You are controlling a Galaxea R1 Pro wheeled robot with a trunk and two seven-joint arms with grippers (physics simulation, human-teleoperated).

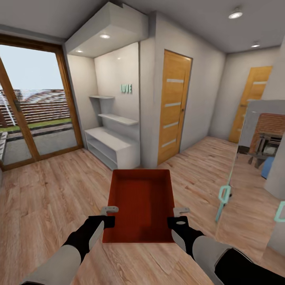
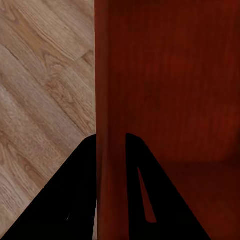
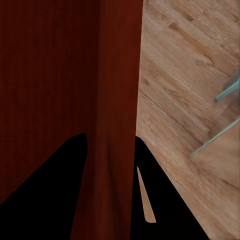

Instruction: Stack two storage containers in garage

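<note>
While both arms reached forward in the head view, one red-orange storage container (image 1: 140, 204) was carried between them, above the light wood plank floor (image 1: 51, 190). Left gripper (image 1: 106, 215) was clamped on the container's left wall near the near corner; left wrist view showed its two dark fingers (image 2: 75, 200) straddling the red wall (image 2: 111, 125), one outside, one inside. Right gripper (image 1: 179, 217) was clamped on the right wall the same way; right wrist view showed a finger (image 3: 50, 185) on each side of the wall (image 3: 117, 100). Container was open-topped, empty inside, long axis pointing away from the robot, roughly level.

Ahead stood a white alcove with a low white shelf unit (image 1: 109, 148) and wall shelves (image 1: 116, 118), teal letters (image 1: 126, 88) above. Left was a wood-framed glass door (image 1: 29, 107) to the outside. An orange-brown door with frosted strips (image 1: 173, 105) sat just right of the alcove, a second one (image 1: 250, 101) farther right. At right, a glass panel with teal handles (image 1: 224, 196); brick chimney (image 1: 271, 126) seen behind it.
</note>
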